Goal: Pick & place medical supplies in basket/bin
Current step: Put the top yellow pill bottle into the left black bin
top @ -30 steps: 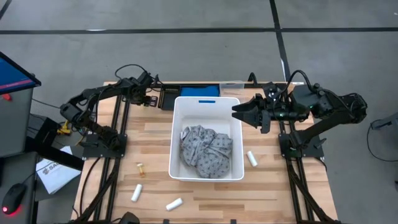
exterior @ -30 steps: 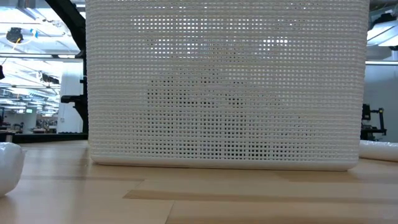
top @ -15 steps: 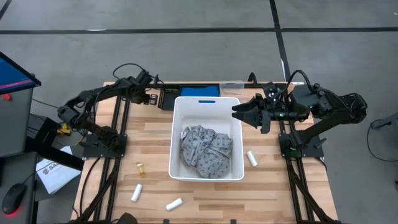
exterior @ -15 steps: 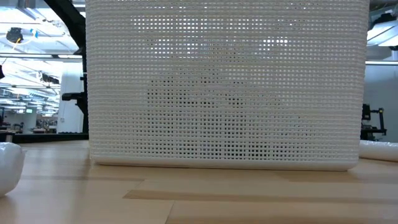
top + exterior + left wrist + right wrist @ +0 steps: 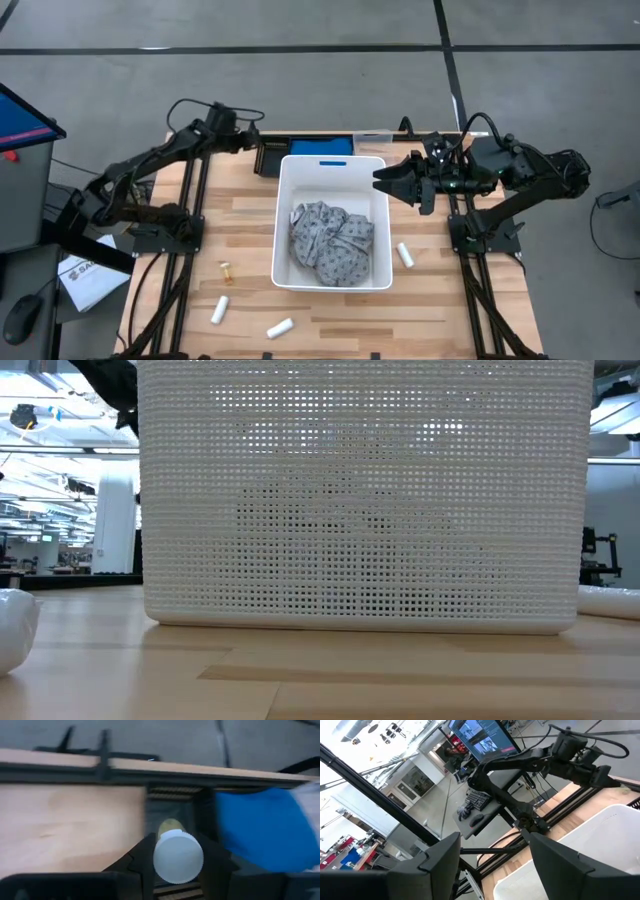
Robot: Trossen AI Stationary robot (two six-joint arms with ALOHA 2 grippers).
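The white bin [image 5: 284, 215] stands mid-table; its perforated wall [image 5: 360, 500] fills the low view. The speckled grey fabric [image 5: 331, 241] lies crumpled on its floor. Three white rolls lie on the wood: one right of the bin [image 5: 405, 255], two near the front edge [image 5: 219, 310] [image 5: 280, 327]. A tiny pale bit [image 5: 226, 268] lies left of the bin. My left gripper [image 5: 248, 141] is by the bin's far-left corner, shut on a white cylinder [image 5: 178, 857]. My right gripper [image 5: 383, 181] hovers open over the bin's far-right rim. My left gripper pinches the white cylinder between its two fingers [image 5: 144, 857]. The cylinder lies along the fingers, so its round white end [image 5: 178, 851] faces the wrist camera, with a yellowish part behind it. It is held above the dark tray; the high view does not show the hold.
A dark tray [image 5: 272, 158] and a blue box [image 5: 322, 146] sit at the far edge behind the bin. Arm base frames stand at the table's left [image 5: 160, 225] and right [image 5: 485, 232]. Bare wood shows left of and in front of the bin.
My left arm has risen and reached out, carrying its gripper up and a little toward the far edge; its dark shape now shows higher up at the low view's left side. The right arm, bin and rolls have kept still.
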